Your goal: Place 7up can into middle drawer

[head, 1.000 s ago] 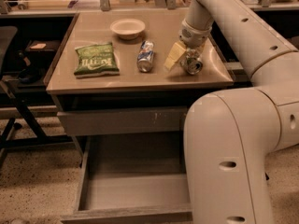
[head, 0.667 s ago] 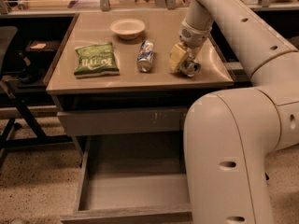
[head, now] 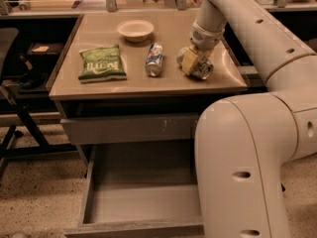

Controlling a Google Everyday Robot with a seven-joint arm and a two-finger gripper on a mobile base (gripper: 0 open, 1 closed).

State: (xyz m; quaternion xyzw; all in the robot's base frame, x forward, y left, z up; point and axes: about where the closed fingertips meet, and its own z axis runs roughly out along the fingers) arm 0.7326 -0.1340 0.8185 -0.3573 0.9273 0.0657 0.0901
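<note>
The 7up can (head: 203,69), green and white with a silver end, lies tilted at the right front of the table top. My gripper (head: 194,62) reaches down from the arm above and is shut on the can, with a yellowish finger (head: 187,61) against its left side. The can is at about table-top level. The middle drawer (head: 143,205) stands pulled open below the table, a wide shallow grey tray with nothing in it. My arm's large white link hides its right part.
A blue, white and silver can (head: 154,59) lies left of the gripper. A green chip bag (head: 101,62) and a white bowl (head: 135,29) sit on the table (head: 99,86). A closed scratched drawer front (head: 129,129) is above the open drawer. A dark chair (head: 15,73) stands left.
The gripper and the can have shifted slightly, with the can turning a little between the fingers. The drawer and other objects have not moved.
</note>
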